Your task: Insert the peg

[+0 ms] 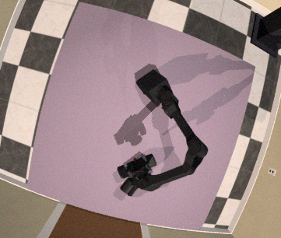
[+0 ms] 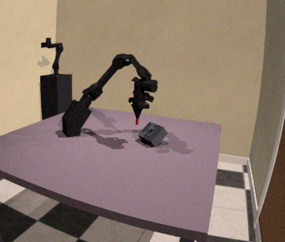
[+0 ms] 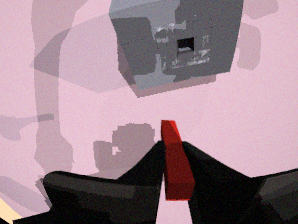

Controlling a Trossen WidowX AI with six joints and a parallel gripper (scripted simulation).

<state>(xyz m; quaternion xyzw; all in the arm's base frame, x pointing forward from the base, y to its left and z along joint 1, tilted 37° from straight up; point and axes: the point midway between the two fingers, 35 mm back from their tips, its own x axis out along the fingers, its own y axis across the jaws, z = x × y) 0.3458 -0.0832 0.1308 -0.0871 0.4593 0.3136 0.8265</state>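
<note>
My gripper (image 3: 171, 147) (image 2: 137, 115) is shut on the red peg (image 3: 176, 163) (image 2: 137, 120) (image 1: 135, 159), which points down from the fingers. The grey sloped panel (image 3: 176, 36) (image 2: 153, 134) sits on the purple table (image 2: 99, 166) (image 1: 82, 78) (image 3: 60, 3). Its small dark hole (image 3: 185, 44) faces up in the wrist view. The peg tip hangs above the table, a little short of the panel and a little left of its hole. In the overhead view the arm covers most of the panel.
The arm's dark base (image 2: 75, 118) (image 1: 149, 82) stands at the table's back left. A black pedestal (image 2: 55, 95) with a small camera arm stands behind the table. Checkered floor (image 1: 16, 89) surrounds the table.
</note>
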